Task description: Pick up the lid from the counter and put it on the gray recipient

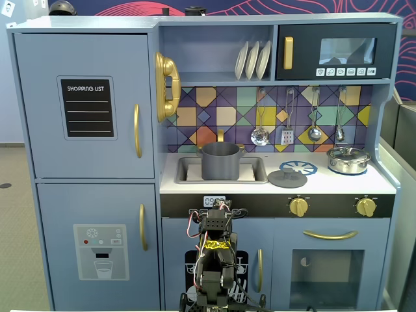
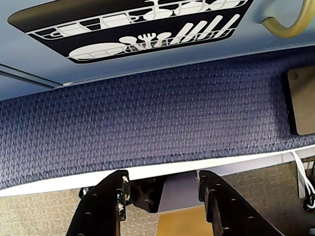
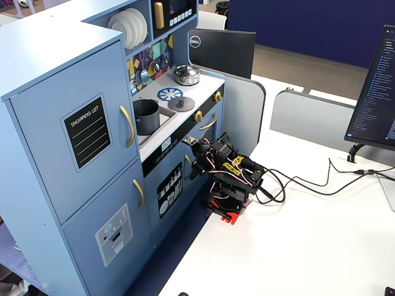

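Observation:
The lid [image 1: 287,177] is a flat dark-gray disc with a small knob. It lies on the pale counter [image 1: 338,186], right of the sink and partly over the printed burner; it also shows in the other fixed view [image 3: 181,103]. The gray recipient [image 1: 221,161] stands upright and uncovered in the sink recess, also seen from the side [image 3: 145,116]. My arm [image 1: 214,257] is folded low in front of the kitchen's lower door, just below the counter. In the wrist view my gripper [image 2: 162,184] points down at blue carpet, with its jaws apart and empty.
A shiny silver pot with its lid [image 1: 348,159] stands at the counter's right end. Utensils hang on the tiled back wall above. The arm's base [image 3: 225,206] is clamped to the white table's edge [image 3: 185,262], with cables [image 3: 308,185] trailing right. A monitor [image 3: 376,86] stands at the right.

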{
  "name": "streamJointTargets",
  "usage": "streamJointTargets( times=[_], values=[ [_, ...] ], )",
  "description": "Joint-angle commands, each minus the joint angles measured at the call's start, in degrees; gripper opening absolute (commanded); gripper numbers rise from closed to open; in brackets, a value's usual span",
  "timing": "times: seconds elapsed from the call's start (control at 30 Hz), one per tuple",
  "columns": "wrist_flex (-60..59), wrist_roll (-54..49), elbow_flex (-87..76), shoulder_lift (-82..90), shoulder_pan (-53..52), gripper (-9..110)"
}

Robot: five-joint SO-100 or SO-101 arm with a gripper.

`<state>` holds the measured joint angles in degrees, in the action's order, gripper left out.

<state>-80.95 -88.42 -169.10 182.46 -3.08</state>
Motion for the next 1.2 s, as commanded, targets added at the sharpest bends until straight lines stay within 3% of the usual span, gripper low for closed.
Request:
streamJointTargets(
  times=[0.0, 0.5, 0.87, 1.03, 1.17],
  values=[
    [-6.59, 2.11, -2.90, -0.35, -1.76, 0],
    [-5.01, 2.64, -0.44, -0.35, -1.76, 0],
    [-3.87, -3.96, 34.37, -11.69, -4.83, 0],
    [4.04, -8.26, 42.01, -15.47, -9.93, 0],
    [22.41, -6.24, 40.08, -16.00, -16.35, 0]
  ],
)
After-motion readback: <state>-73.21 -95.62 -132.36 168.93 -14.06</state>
